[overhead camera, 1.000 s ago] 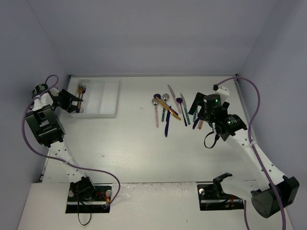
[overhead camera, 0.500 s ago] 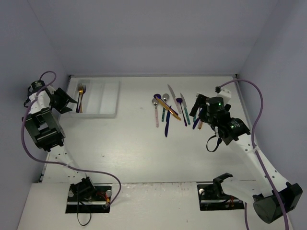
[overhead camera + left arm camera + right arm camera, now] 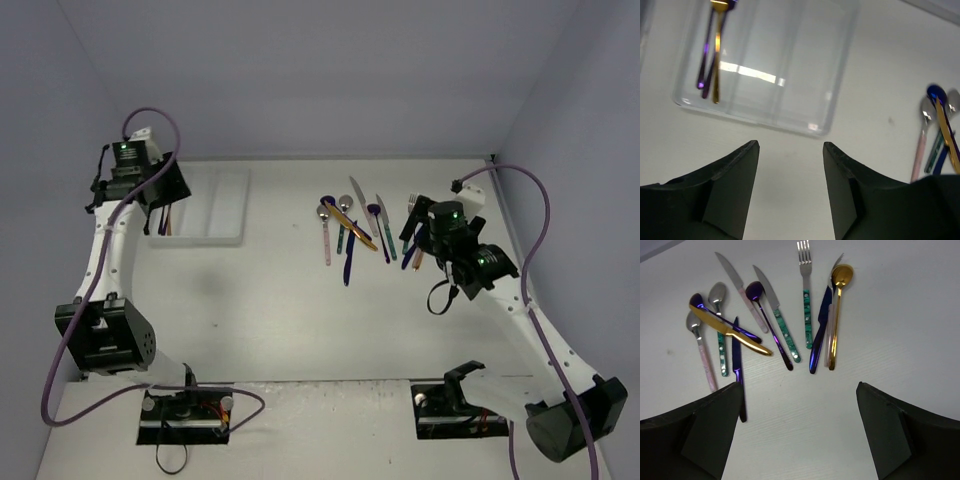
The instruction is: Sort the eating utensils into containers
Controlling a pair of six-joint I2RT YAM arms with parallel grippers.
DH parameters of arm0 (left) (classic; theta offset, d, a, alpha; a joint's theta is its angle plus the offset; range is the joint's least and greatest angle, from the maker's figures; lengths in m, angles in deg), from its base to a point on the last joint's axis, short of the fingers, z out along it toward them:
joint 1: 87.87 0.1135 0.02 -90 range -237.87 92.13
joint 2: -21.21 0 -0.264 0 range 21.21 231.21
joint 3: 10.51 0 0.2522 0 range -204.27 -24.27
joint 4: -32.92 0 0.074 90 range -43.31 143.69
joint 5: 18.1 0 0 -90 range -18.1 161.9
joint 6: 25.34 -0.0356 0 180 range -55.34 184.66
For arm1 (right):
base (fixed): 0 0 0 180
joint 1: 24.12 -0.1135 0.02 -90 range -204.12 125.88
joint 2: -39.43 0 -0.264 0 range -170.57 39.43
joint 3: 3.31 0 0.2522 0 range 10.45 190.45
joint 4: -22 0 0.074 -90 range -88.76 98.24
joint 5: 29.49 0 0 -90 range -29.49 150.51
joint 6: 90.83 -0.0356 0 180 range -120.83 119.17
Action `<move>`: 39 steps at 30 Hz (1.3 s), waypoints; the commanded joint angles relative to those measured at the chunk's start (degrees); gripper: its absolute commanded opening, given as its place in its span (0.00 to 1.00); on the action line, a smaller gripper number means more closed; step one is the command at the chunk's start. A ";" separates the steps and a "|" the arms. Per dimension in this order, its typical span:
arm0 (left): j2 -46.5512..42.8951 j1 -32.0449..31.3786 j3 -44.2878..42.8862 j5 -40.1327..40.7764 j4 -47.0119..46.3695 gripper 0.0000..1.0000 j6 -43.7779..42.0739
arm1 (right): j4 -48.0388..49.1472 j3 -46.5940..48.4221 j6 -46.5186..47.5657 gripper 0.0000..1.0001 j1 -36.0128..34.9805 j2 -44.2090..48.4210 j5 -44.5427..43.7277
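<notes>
While both arms reach out over the table (image 3: 280,310), the left gripper (image 3: 790,146) hovers released, its jaws apart with nothing between them, and the tray (image 3: 805,70) lies just ahead of its fingertips, three long compartments side by side. Only the compartment farthest to this gripper's left holds anything: a gold utensil (image 3: 716,60) and two purple utensils (image 3: 704,67) lie close together lengthwise, their heads cut off by the top of the wrist view, so their kind cannot be told. The rest of the eating utensils (image 3: 935,93) lie well off to that gripper's right, loose on the table. The right gripper (image 3: 799,385) hangs near them, spread wide and grasping nothing, with the whole scatter ahead of its fingertips. Straight ahead lies a teal-handled fork (image 3: 806,297); just right of it a dark blue knife (image 3: 820,332) and a gold spoon (image 3: 836,320) lie side by side, a pink-handled piece (image 3: 829,347) tucked between them. Ahead and to the left, a purple spoon (image 3: 755,291) and a teal-handled knife (image 3: 785,332) lie close, then a pink-handled knife (image 3: 741,290); a gold knife (image 3: 730,331) lies slantwise across a blue spoon (image 3: 696,300), beside a teal-handled silver spoon (image 3: 717,291), a pink-handled silver spoon (image 3: 702,357) and a second dark blue knife (image 3: 738,375) nearest the left finger
</notes>
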 commanded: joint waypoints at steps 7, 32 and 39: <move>-20.90 -10.68 18.40 6.28 -8.25 0.53 -4.53 | 5.67 2.08 -0.75 0.67 7.78 -16.61 -0.97; -27.89 -16.28 30.82 8.59 -13.80 0.55 -4.80 | 15.44 26.66 10.49 0.40 13.08 -57.11 5.64; -27.56 -16.28 30.78 7.70 -13.97 0.55 -4.45 | 16.14 28.27 11.24 0.31 13.62 -60.77 6.98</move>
